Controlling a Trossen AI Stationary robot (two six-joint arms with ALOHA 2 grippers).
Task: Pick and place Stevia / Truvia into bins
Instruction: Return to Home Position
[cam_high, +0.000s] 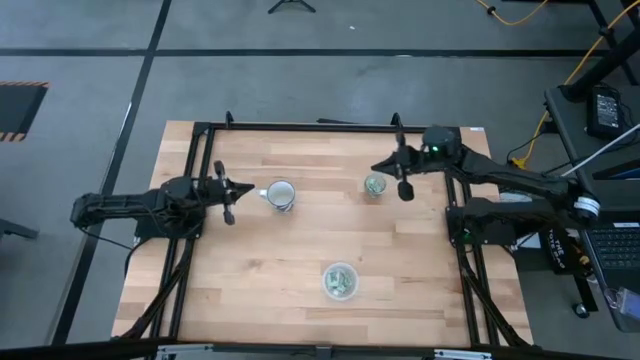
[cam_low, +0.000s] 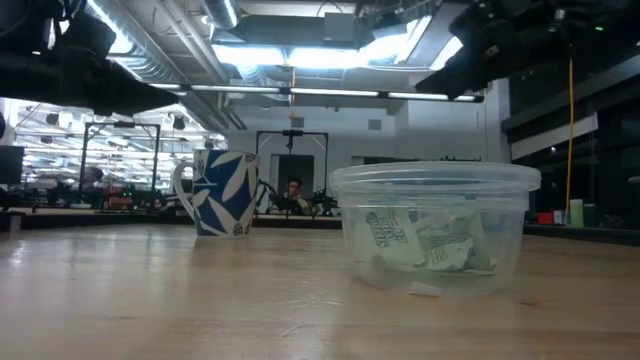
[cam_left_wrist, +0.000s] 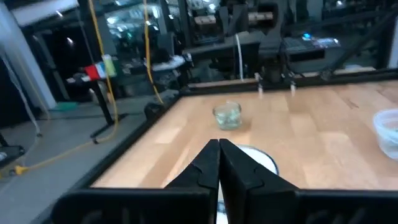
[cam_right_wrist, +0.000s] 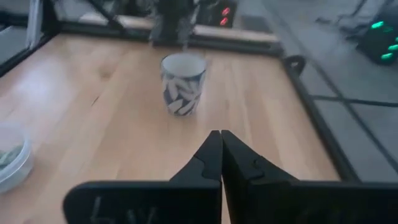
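Green and white sachets (cam_low: 420, 240) lie crumpled inside the wide, round clear container (cam_high: 340, 281), which stands near the table's near edge. More green shows inside the small glass cup (cam_high: 375, 185) toward the far right. My left gripper (cam_high: 245, 190) is shut and hovers just left of a white mug with blue leaves (cam_high: 281, 195); the mug's rim (cam_left_wrist: 258, 160) shows under its fingers. My right gripper (cam_high: 380, 167) is shut and hovers just beyond the glass cup, which its own wrist view does not show. No loose sachet shows on the table.
The blue-leaf mug (cam_low: 222, 192) stands left of centre, its handle toward the left arm. A black metal frame (cam_high: 300, 127) runs along the table's far edge and sides. Bare wood (cam_high: 260, 260) lies between the mug, the cup and the container. A person (cam_low: 293, 190) sits far behind the table.
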